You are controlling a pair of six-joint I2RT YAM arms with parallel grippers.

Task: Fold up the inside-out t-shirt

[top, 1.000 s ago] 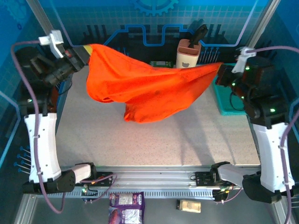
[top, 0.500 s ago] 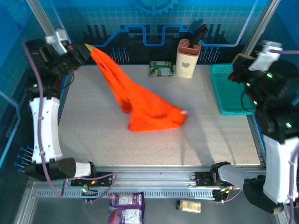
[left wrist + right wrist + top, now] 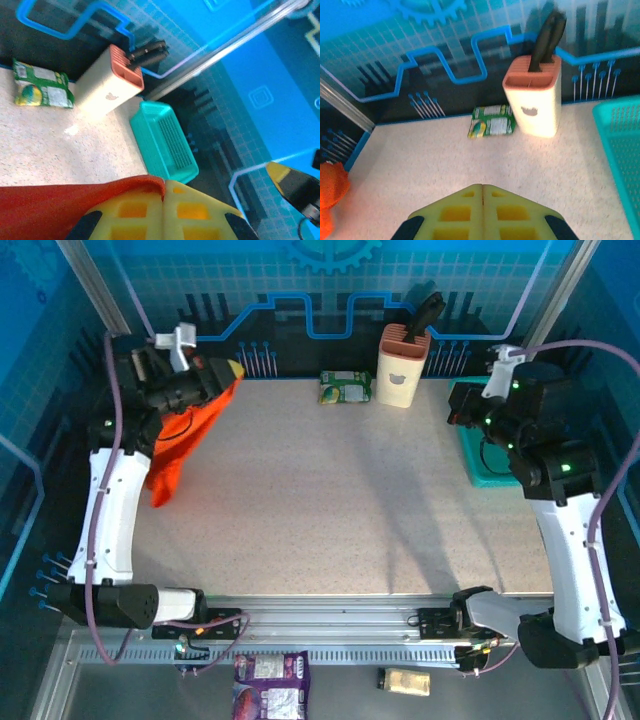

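Left claw (image 3: 232,371) is up at the back-left corner of the table (image 3: 330,510), pads pressed together with a fold of the shirt (image 3: 172,452) pinched in them. In the left wrist view I see orange cloth running right up into the seam between the yellow pads. The rest of the shirt hangs from that one grip as a narrow bunched strip, down past the left arm at the table's left edge. I can't tell whether its lower end touches the tabletop. None of it is spread flat.

Right claw (image 3: 482,192) is closed with nothing in it, the pads meeting flush. It hangs over the right side of the table by the basket (image 3: 480,465), pointing in toward the middle. From its wrist view the shirt is just an orange lump at the far left.

Against the back wall there's a knife block (image 3: 403,365) with a dark handle sticking out, and a green packet (image 3: 345,387) just left of it, both well apart from the shirt.
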